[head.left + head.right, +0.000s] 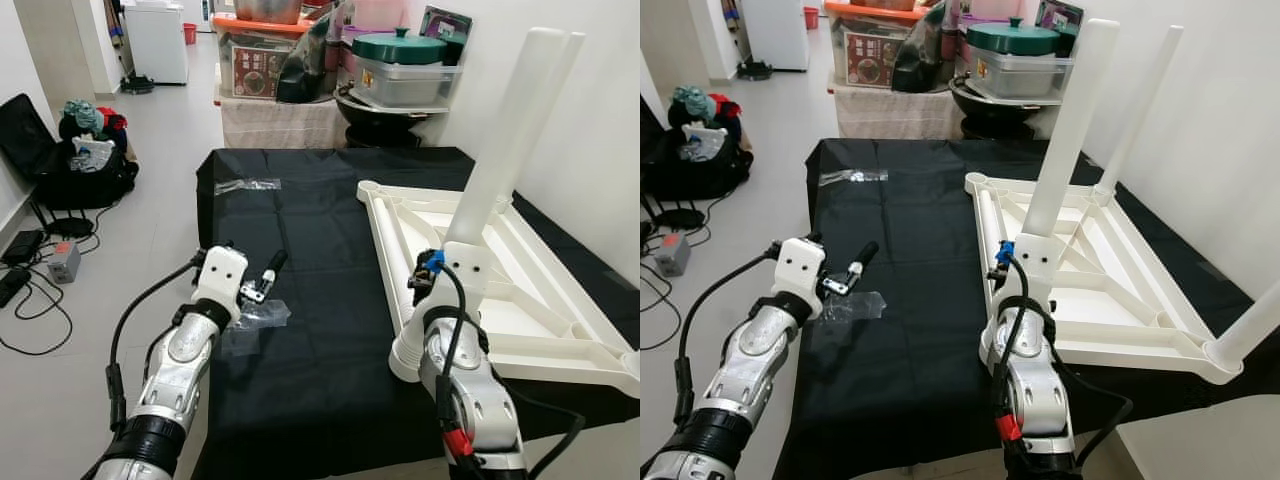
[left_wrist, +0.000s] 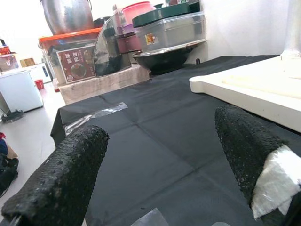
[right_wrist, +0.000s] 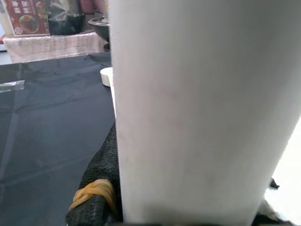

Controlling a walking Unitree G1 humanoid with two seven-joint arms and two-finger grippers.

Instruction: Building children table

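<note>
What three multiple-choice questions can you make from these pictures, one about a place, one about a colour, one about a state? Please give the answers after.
1. Where does the white table top lie?
A. Upside down on the black cloth
B. On the bare floor
C. Leaning against the wall

2. What colour is the lid on the grey box behind the cloth?
A. Red
B. Green
C. Yellow

3. What is the right gripper doing?
A. Hanging idle
B. Lifting a plastic bag
C. Gripping an upright white table leg

Answers:
1 A, its ribbed underside faces up on the cloth.
2 B, the lid is dark green.
3 C, the right wrist view shows its fingers around the leg; the left gripper is open above the cloth.
</note>
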